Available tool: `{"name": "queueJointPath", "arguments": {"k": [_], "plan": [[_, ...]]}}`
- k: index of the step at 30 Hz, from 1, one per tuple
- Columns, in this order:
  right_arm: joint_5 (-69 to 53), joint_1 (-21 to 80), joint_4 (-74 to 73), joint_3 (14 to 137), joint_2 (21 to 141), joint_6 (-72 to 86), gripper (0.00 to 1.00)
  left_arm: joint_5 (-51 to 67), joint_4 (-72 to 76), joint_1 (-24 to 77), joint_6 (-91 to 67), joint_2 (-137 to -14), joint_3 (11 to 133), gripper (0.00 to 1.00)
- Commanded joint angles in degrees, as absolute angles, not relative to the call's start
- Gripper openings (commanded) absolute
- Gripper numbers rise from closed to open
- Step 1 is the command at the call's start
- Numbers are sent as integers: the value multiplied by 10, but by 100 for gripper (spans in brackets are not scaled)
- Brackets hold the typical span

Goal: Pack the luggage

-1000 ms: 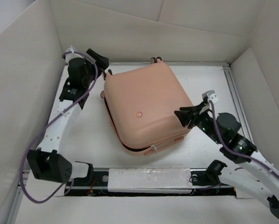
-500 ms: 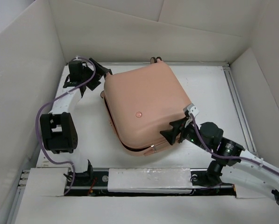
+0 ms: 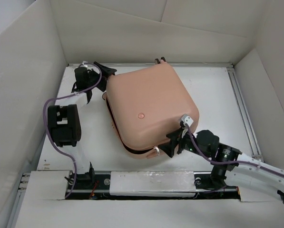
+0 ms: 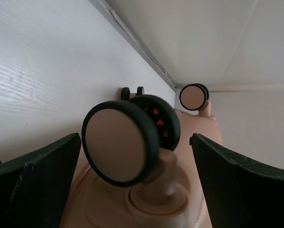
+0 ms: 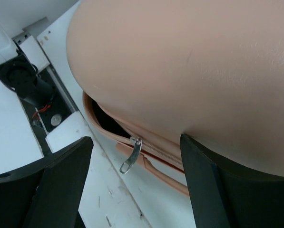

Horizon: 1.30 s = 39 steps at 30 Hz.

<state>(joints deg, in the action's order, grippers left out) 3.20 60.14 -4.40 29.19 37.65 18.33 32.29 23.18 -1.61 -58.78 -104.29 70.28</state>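
Your left gripper [image 3: 106,72] gapes around a wheel [image 4: 118,149] of the suitcase [image 3: 149,104] near the table's [image 3: 213,90] far edge. Your right gripper [image 5: 137,140], fingers apart, flanks the zipper pull [image 5: 131,156].

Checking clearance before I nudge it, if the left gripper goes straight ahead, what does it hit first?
Probably the near caster wheel of the luggage, centred between the left gripper's open jaws.
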Motion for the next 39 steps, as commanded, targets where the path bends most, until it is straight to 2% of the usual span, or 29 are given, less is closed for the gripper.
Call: {"name": "queueJointPath", "arguments": {"k": [1,5,6,8,9,10,11,13,14,16,22,24,27,29,35,39], "plan": [[52,597,-13,283,377,185,81,364,358,-17,-652,-1051,668,100],[30,602,-13,283,365,192,81,370,448,-17,-708,-1075,648,88],[30,602,-8,278,365,197,81,370,468,-17,-720,-1075,636,76],[35,607,-8,272,358,202,81,365,520,-17,-754,-1080,628,64],[35,607,-8,266,358,202,81,365,528,-17,-761,-1080,628,53],[35,607,-8,266,358,202,81,365,528,-17,-761,-1080,628,31],[35,607,-8,266,358,207,81,365,523,-17,-761,-1074,633,20],[35,613,-8,261,358,207,81,365,503,-17,-751,-1057,648,3],[35,613,-8,261,358,207,80,365,488,-17,-743,-1049,653,0],[42,613,-15,261,352,207,80,365,448,-17,-716,-1019,663,0],[49,618,-72,273,324,213,55,354,333,-17,-680,-942,714,0],[49,618,-91,273,306,218,49,349,282,-17,-651,-918,744,0],[49,618,-129,273,300,235,47,342,221,-22,-636,-883,751,0],[49,623,-134,268,300,240,47,335,198,-22,-631,-867,751,0],[6,631,-106,242,337,245,60,335,117,-22,-592,-824,751,0],[18,643,-96,242,343,250,66,334,87,-43,-585,-788,718,0]]}}
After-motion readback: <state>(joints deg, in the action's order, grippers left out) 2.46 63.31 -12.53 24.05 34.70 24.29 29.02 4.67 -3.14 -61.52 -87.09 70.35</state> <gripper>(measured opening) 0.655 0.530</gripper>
